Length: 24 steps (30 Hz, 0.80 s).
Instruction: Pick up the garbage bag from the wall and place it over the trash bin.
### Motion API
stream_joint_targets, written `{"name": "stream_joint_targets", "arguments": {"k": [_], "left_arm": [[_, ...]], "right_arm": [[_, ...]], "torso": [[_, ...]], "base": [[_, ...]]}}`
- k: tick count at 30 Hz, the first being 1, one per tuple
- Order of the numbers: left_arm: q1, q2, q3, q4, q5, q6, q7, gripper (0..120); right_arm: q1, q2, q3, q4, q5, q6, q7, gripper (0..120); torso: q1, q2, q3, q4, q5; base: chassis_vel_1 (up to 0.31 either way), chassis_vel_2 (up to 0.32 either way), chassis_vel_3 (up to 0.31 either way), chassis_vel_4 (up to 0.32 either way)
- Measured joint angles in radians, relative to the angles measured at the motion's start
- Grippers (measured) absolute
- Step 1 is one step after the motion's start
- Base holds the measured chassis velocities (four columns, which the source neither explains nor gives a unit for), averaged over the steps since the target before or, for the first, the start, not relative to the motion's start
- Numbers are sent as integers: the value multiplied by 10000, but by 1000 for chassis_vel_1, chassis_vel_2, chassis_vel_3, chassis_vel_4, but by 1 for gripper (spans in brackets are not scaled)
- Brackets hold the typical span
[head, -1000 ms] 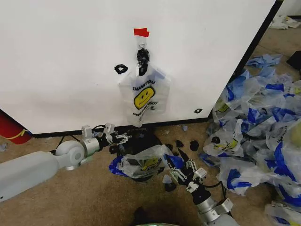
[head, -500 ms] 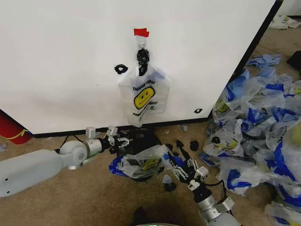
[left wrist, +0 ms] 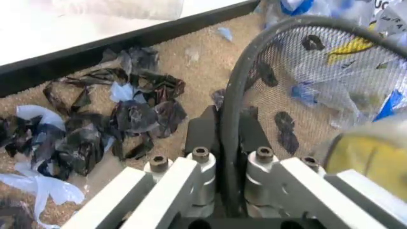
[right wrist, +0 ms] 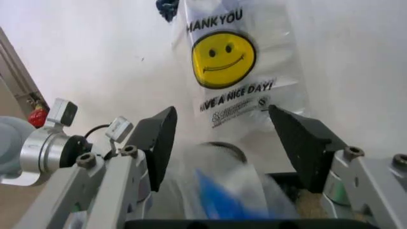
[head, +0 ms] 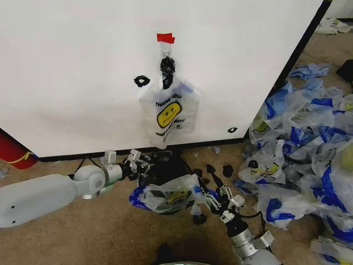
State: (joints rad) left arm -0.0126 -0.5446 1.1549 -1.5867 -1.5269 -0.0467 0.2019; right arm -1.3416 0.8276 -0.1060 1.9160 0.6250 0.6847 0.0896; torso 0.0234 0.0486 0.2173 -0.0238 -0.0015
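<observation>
On the carpet below the wall [head: 83, 66], left gripper [head: 144, 164] clamps the trash bin [head: 165, 165] rim; right gripper [head: 208, 194], fingers spread, meets a draped smiley bag [head: 168, 194].

even, bright indoor light, soft shadows; right wrist view blurs the close plastic between its pincer fingers.

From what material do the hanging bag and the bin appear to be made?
The bag looks like thin glossy plastic film: it is translucent, wrinkled and printed. The bin seems to be black metal wire mesh with a solid rim, since floor and scraps show through its wall; coated metal or plastic, I cannot tell.
</observation>
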Motion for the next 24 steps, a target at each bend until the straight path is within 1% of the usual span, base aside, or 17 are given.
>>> {"name": "stream_joint_targets", "arguments": {"k": [4, 6, 9, 10, 12, 14, 15, 16, 17, 19, 21, 22, 23, 24], "left_arm": [[145, 87, -287, -167, -17, -15, -354, 2], [417, 230, -779, -389, -57, -36, -693, 2], [1157, 538, -1846, -948, -81, -42, -1436, 2], [1157, 538, -1846, -948, -81, -42, -1436, 2], [1818, 799, -2668, -1478, -99, 17, -2247, 2], [2767, 1041, -3730, -2104, -73, 151, -3486, 2], [3393, 1146, -4431, -2452, -61, 227, -4280, 2], [3393, 1146, -4431, -2452, -61, 227, -4280, 2], [4244, 1244, -5346, -2890, -61, 319, -5202, 2], [5482, 1351, -6555, -3444, -86, 405, -6284, 2], [6847, 1381, -7823, -4038, -130, 484, -7375, 2], [6847, 1381, -7823, -4038, -130, 484, -7375, 2], [7473, 1381, -8483, -4303, -195, 511, -7883, 2], [7891, 1377, -8969, -4518, -246, 516, -8315, 2]], "right_arm": [[8, 4, -2, -3, 0, 2, -3, 53], [17, 6, -8, 11, 0, 1, -3, 52], [40, 22, -10, 53, -1, -1, 3, 52], [40, 22, -10, 53, -1, -1, 3, 52], [59, 20, -6, 73, 0, -9, 14, 51], [83, 17, 6, 109, -1, -22, 30, 51], [99, 14, 7, 129, 0, -35, 41, 51], [99, 14, 7, 129, 0, -35, 41, 51], [129, 13, 6, 148, -1, -50, 52, 51], [182, 11, -13, 170, -1, -84, 73, 51], [233, -4, -39, 198, -2, -130, 103, 51], [233, -4, -39, 198, -2, -130, 103, 51], [251, -18, -50, 208, -2, -150, 113, 51], [271, -34, -58, 218, -2, -164, 122, 51]], "torso": [[0, 0, 0, 1, 4], [0, 0, 0, 1, 7], [0, 0, 0, 0, 3], [0, 0, 0, 0, 3], [0, 0, 0, 1, 6], [0, 0, 0, 2, 4], [0, 0, 0, 0, 1], [0, 0, 0, 0, 1], [0, 0, -1, 2, 3], [-1, 0, 0, 8, 8], [-1, 0, 0, 4, -1], [-1, 0, 0, 4, -1], [-1, 0, 0, 3, -5], [-1, 0, -1, 4, 2]], "base": [[0, 0, 0, 0], [0, 0, 0, 0], [0, 0, 0, 0], [0, 0, 0, 0], [0, 0, 0, 0], [0, 0, 0, 0], [0, 0, 0, 0], [0, 0, 0, 0], [0, 0, 0, 0], [0, 0, 0, 0], [0, 0, 0, 0], [0, 0, 0, 0], [0, 0, 0, 0], [0, 0, 0, 0]]}}
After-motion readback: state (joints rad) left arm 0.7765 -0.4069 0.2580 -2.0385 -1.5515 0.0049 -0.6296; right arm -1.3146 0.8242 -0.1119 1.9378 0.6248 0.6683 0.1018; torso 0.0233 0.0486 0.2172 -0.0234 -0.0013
